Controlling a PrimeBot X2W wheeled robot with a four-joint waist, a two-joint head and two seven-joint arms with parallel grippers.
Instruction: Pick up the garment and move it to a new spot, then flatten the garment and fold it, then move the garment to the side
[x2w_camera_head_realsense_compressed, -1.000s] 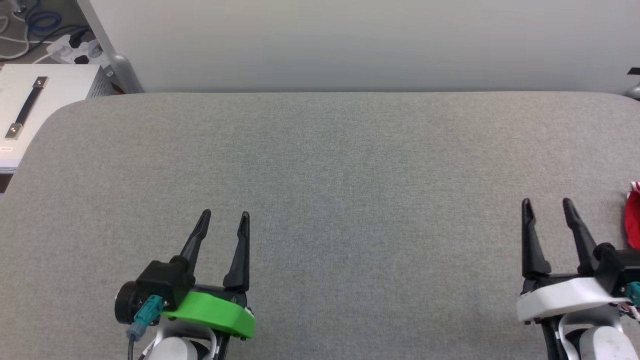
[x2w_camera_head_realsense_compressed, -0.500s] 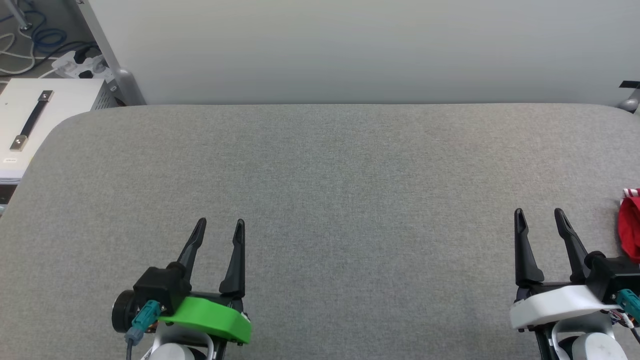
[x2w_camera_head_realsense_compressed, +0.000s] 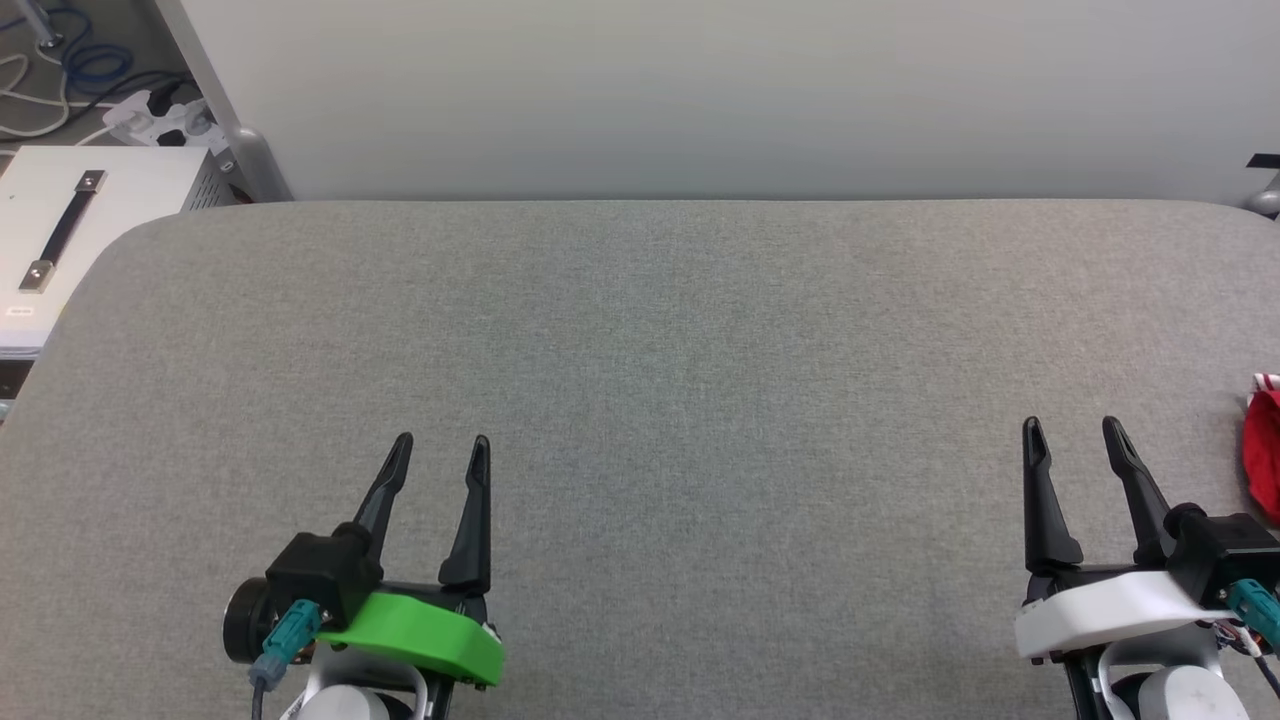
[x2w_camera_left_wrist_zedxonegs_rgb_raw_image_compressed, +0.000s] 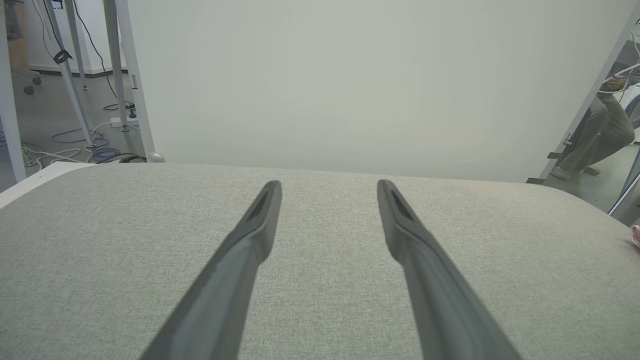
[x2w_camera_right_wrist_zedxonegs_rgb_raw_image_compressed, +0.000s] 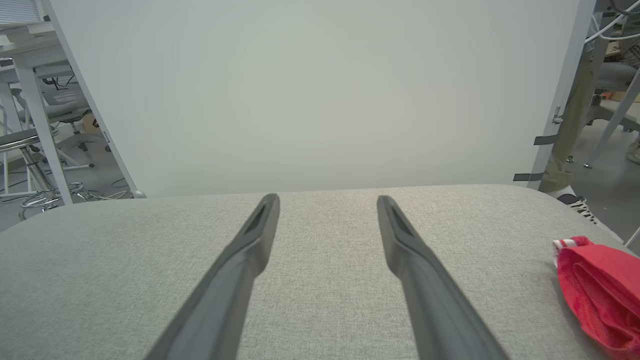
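Garment (x2w_camera_right_wrist_zedxonegs_rgb_raw_image_compressed: 600, 295): red heap near right tool (x2w_camera_head_realsense_compressed: 1070, 428), lettering unreadable

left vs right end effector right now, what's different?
Mount colour: left end effector has a green mount, right end effector a white mount. Position: right end effector is close beside the red garment on the grey table; left end effector is far from it. Shared: both open, empty, aimed forward.
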